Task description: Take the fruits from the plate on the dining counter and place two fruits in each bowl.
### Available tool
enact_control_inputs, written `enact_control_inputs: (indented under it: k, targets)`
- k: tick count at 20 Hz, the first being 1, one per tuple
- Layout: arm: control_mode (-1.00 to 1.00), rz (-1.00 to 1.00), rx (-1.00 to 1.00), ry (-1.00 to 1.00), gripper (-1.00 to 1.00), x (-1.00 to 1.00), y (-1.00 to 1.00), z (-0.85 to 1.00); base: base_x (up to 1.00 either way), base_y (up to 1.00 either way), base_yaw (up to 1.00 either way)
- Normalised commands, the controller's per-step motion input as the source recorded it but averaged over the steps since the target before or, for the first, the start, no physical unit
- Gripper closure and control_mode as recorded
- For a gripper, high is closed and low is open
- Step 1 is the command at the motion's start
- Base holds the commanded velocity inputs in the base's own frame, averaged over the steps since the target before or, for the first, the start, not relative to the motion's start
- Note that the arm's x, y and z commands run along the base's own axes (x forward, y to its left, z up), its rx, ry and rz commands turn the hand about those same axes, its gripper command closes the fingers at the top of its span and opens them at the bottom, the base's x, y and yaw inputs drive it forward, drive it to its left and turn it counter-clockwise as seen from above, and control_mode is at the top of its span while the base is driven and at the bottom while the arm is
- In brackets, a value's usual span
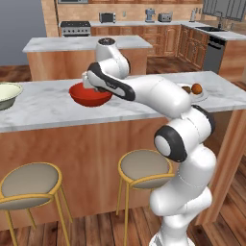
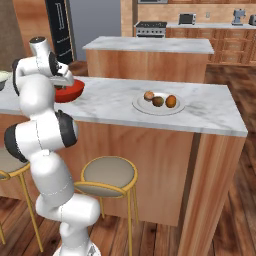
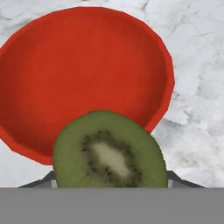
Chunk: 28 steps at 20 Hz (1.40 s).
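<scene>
Your arm reaches left across the dining counter [image 1: 48, 103], its gripper [image 3: 109, 186] clamped on a halved kiwi [image 3: 109, 151] above the red bowl [image 3: 83, 74]. On the plate [image 2: 158, 107] to the right lie three fruits [image 2: 159, 100]. The cream bowl [image 1: 7, 94] sits at the far left. A marble island [image 2: 150, 46] stands behind.

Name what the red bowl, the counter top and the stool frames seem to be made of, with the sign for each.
Red bowl: probably glazed ceramic or plastic; smooth, even colour, faint sheen.
Counter top: looks like polished marble; white with grey veining.
Stool frames: likely brass-coloured metal; thin golden tubes.
</scene>
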Motion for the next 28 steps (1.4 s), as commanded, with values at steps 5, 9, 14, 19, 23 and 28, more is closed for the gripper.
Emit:
enact_control_inputs:
  k: [5, 9, 14, 19, 23, 28]
  targets:
    - [-1.0, 0.0, 0.0, 0.0, 1.0, 0.28, 0.17, -0.26, 0.0, 0.0, 0.0]
    - [-1.0, 0.0, 0.0, 0.0, 1.0, 0.26, 0.2, -0.24, 0.0, 0.0, 0.0]
    - [-1.0, 0.0, 0.0, 0.01, -1.0, 0.04, 0.02, -0.23, 0.0, 0.0, 0.0]
    - [-1.0, 0.0, 0.0, 0.03, -1.0, 0.07, 0.0, -0.03, 0.0, 0.0, 0.0]
    - [-1.0, 0.0, 0.0, 0.0, -1.0, 0.15, 0.0, -0.03, 0.0, 0.0, 0.0]
    - [-1.0, 0.0, 0.0, -0.02, -1.0, 0.3, 0.0, -0.05, 0.0, 0.0, 0.0]
